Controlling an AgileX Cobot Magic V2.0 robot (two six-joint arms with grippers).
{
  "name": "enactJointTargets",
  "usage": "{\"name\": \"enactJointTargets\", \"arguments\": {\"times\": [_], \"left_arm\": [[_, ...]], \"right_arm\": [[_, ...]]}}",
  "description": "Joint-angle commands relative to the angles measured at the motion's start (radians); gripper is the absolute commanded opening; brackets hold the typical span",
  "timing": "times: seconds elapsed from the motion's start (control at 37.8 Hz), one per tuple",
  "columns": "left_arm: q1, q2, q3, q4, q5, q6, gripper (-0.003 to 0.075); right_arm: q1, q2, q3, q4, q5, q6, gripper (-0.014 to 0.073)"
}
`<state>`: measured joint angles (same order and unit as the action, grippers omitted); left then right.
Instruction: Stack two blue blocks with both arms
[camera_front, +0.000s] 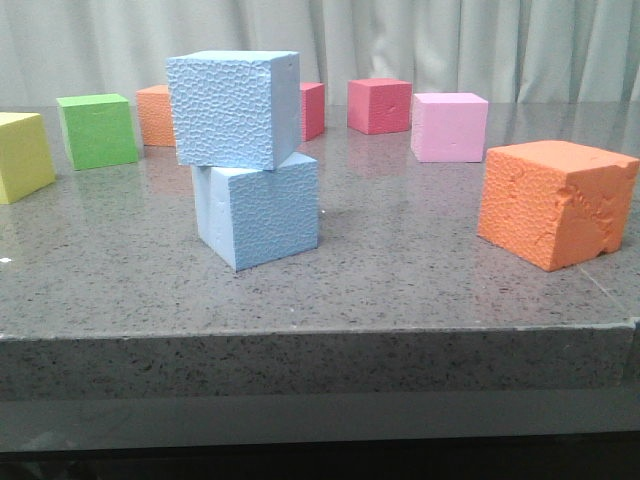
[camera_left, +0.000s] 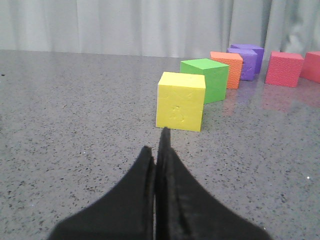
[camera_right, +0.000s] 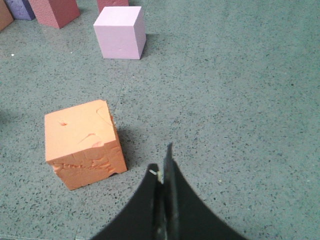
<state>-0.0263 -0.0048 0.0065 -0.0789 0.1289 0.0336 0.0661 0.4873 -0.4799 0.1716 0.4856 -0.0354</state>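
In the front view one sky-blue block (camera_front: 234, 108) sits on top of the other sky-blue block (camera_front: 260, 212), shifted a little to the left and turned slightly. No gripper shows in the front view. My left gripper (camera_left: 156, 147) is shut and empty, low over the table, just short of a yellow cube (camera_left: 180, 100). My right gripper (camera_right: 162, 162) is shut and empty, above the table beside a worn orange cube (camera_right: 83, 143). The blue blocks do not show in either wrist view.
Other cubes stand around: yellow (camera_front: 22, 155), green (camera_front: 97, 130), a far orange one (camera_front: 157, 115), red (camera_front: 379, 105), pink (camera_front: 449, 126) and the large orange one (camera_front: 556, 201) at right. Purple cubes (camera_left: 246, 60) show in the left wrist view. The table's front edge (camera_front: 320, 345) is near.
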Motion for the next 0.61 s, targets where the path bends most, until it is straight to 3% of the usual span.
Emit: {"name": "enactJointTargets", "arguments": {"times": [0.0, 0.24, 0.45, 0.58], "left_arm": [[0.003, -0.019, 0.001, -0.001, -0.090, -0.001, -0.0020], [0.003, -0.019, 0.001, -0.001, -0.090, -0.001, -0.0020], [0.003, -0.019, 0.001, -0.001, -0.090, -0.001, -0.0020], [0.003, -0.019, 0.001, -0.001, -0.090, -0.001, -0.0020]], "right_arm": [[-0.006, 0.001, -0.025, -0.007, -0.075, -0.011, -0.0067], [0.018, -0.015, 0.021, -0.112, -0.159, -0.011, -0.0067], [0.023, -0.155, 0.221, -0.131, -0.375, -0.030, -0.0067], [0.022, -0.271, 0.359, -0.131, -0.408, -0.036, -0.0067]]}}
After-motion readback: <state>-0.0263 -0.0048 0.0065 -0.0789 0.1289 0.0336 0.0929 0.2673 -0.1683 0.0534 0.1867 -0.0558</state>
